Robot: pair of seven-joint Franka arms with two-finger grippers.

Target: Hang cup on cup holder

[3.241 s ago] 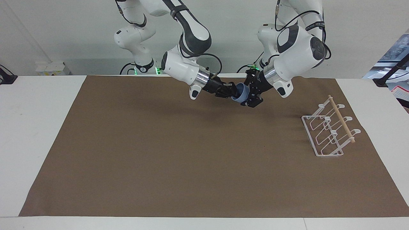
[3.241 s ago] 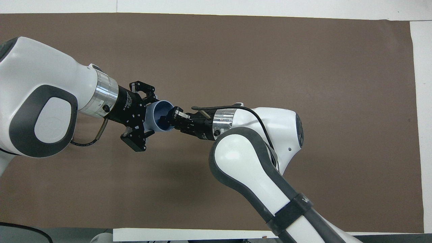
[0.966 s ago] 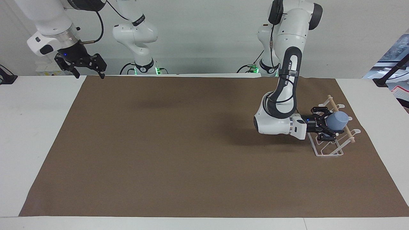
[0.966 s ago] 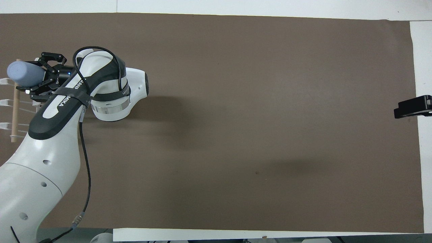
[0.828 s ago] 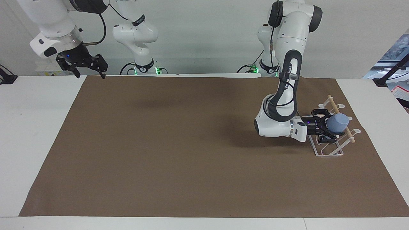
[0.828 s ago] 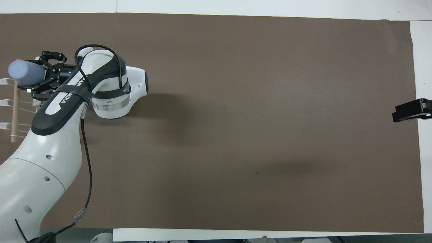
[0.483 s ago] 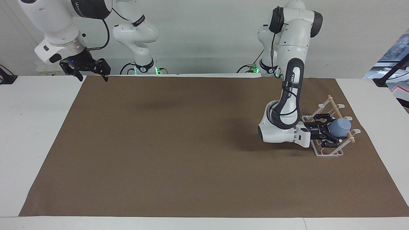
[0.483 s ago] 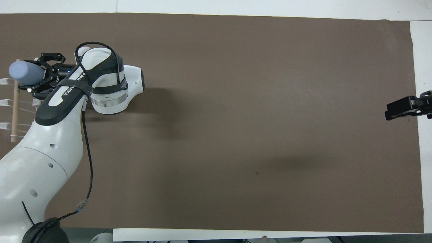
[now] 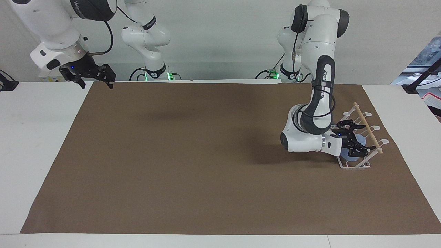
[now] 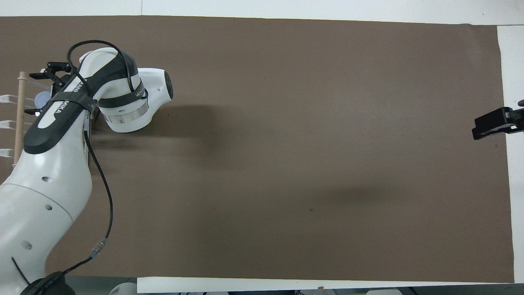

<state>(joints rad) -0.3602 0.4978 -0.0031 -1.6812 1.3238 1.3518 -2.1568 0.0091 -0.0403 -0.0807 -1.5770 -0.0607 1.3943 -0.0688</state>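
The light-blue cup point(image 9: 358, 141) lies low inside the white wire cup holder point(image 9: 355, 166), under its wooden dowel point(image 9: 368, 129), at the left arm's end of the table. My left gripper point(image 9: 360, 138) reaches into the rack and is open around the cup, which its fingers mostly hide. In the overhead view only a sliver of the cup point(image 10: 41, 98) shows beside the left gripper point(image 10: 36, 91) and the cup holder's dowel point(image 10: 19, 119). My right gripper point(image 9: 95, 82) is open and empty, raised over the mat's edge at the right arm's end, and waits there point(image 10: 493, 123).
A brown mat point(image 9: 193, 155) covers most of the white table point(image 9: 34, 137). The left arm's wrist point(image 9: 299, 141) hangs low over the mat beside the rack.
The cup has gone down, from level with the dowel to below it inside the rack. The right gripper has moved from the middle of the table out to its end and opened.
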